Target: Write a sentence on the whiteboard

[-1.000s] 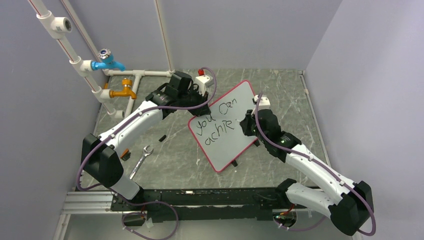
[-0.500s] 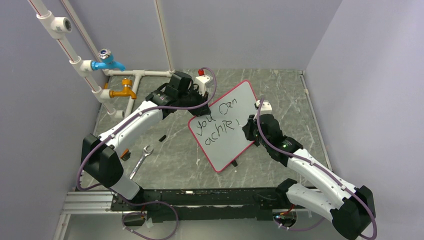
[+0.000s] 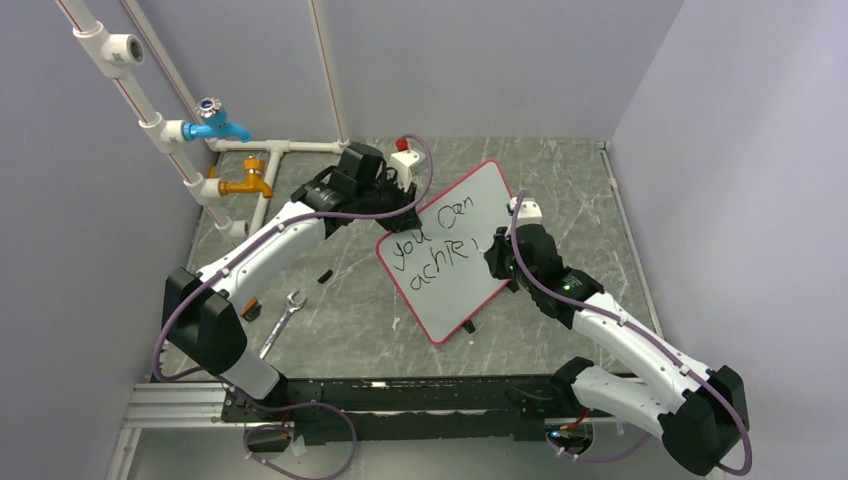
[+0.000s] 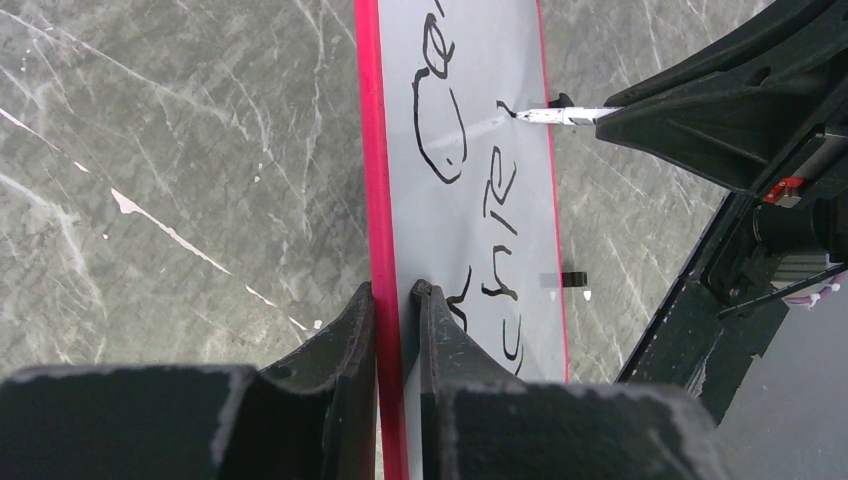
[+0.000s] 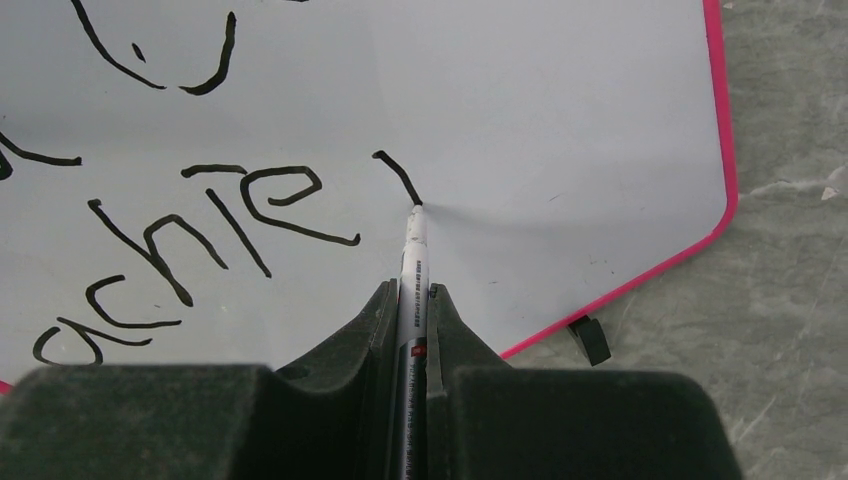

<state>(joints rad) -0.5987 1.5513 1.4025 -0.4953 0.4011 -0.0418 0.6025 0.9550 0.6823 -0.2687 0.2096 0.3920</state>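
Note:
The whiteboard [image 3: 450,270], white with a red-pink rim, lies tilted in the middle of the table and reads "you can achie" plus a short stroke. My left gripper [image 3: 398,215] is shut on its upper-left rim; in the left wrist view [image 4: 395,292] the rim [image 4: 372,180] runs between the jaws. My right gripper [image 3: 497,250] is shut on a white marker [image 5: 414,262], whose tip touches the whiteboard [image 5: 560,120] at the bottom end of the short stroke [image 5: 398,175] after the "e". The marker tip also shows in the left wrist view [image 4: 535,115].
A silver wrench [image 3: 281,322] lies at the front left. White pipes with a blue tap [image 3: 216,122] and an orange tap [image 3: 246,183] stand at the back left. A small black piece [image 3: 325,275] lies left of the board. A black foot [image 5: 593,340] sticks out of the board's edge.
My right gripper has moved a little down and right along the board and drawn a short new stroke after "achie". The left gripper and the board have not moved.

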